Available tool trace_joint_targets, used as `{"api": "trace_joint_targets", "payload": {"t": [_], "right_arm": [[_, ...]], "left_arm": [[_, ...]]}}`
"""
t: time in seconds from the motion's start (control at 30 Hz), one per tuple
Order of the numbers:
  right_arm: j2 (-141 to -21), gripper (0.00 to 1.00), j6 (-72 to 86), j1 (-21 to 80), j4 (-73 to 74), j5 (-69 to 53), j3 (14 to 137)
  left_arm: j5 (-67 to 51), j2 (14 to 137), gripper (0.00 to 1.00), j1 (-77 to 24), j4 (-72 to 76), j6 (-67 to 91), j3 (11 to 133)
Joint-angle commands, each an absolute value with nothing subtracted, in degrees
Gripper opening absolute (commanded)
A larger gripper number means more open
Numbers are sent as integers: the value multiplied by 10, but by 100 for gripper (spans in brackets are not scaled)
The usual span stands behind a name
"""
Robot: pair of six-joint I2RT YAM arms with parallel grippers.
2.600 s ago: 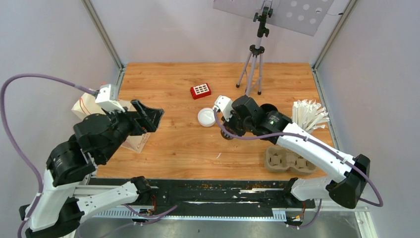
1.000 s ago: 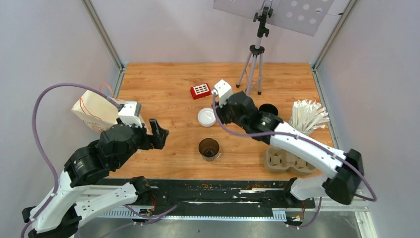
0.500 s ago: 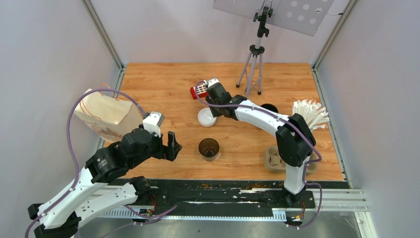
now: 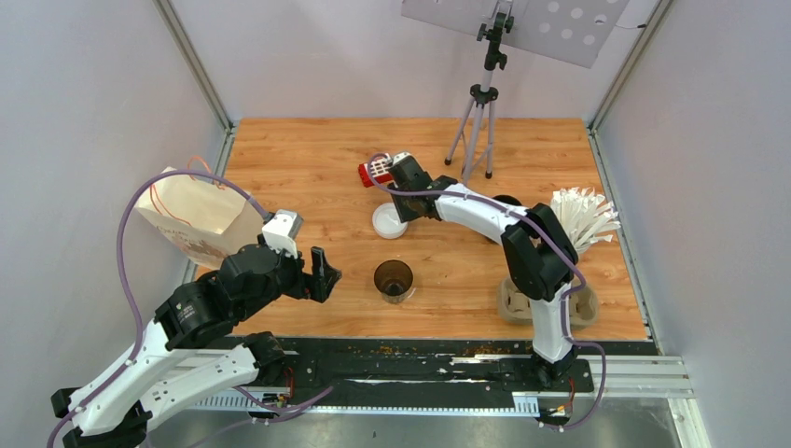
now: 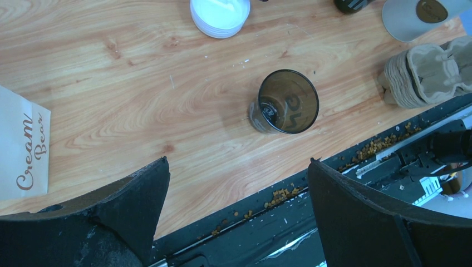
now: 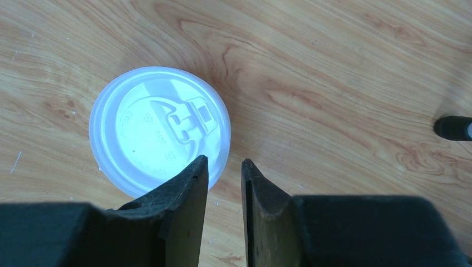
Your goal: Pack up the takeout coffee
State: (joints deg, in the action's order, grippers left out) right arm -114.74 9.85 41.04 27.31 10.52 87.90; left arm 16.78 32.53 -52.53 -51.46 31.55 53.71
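Lying just beside right tool [image 6: 222,162]: lid [image 6: 160,130]

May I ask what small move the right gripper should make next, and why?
Probably nudge the right gripper slightly toward the white lid so its rim sits between the jaws, then close: they stand narrowly apart at the lid's edge, and the black cup is uncovered.

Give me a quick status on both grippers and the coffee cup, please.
Left gripper wide open, beside the lidless dark takeout cup. Right gripper narrowly open at the rim of the round white plastic lid, nothing gripped. No obstruction.
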Motion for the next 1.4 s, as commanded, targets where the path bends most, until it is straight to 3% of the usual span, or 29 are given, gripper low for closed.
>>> {"api": "trace_joint_targets", "payload": {"t": [0.0,0.63,0.9,1.03,1.2,1.37], "right_arm": [[-1160,28,111,410,268,94,908],[-1181,22,100,409,284,110,926],[-1180,11,92,409,289,122,929],[-1180,10,92,408,289,122,929],[-1177,0,88,407,290,115,931],[-1160,0,80,407,294,107,931]], "left_arm": [[172,322,100,-528,-500,308,538],[178,318,100,-528,-504,311,541],[179,318,100,-528,-504,310,540],[179,318,100,-528,-504,312,539],[179,317,100,-528,-506,313,540],[180,317,100,-528,-508,315,541]]}}
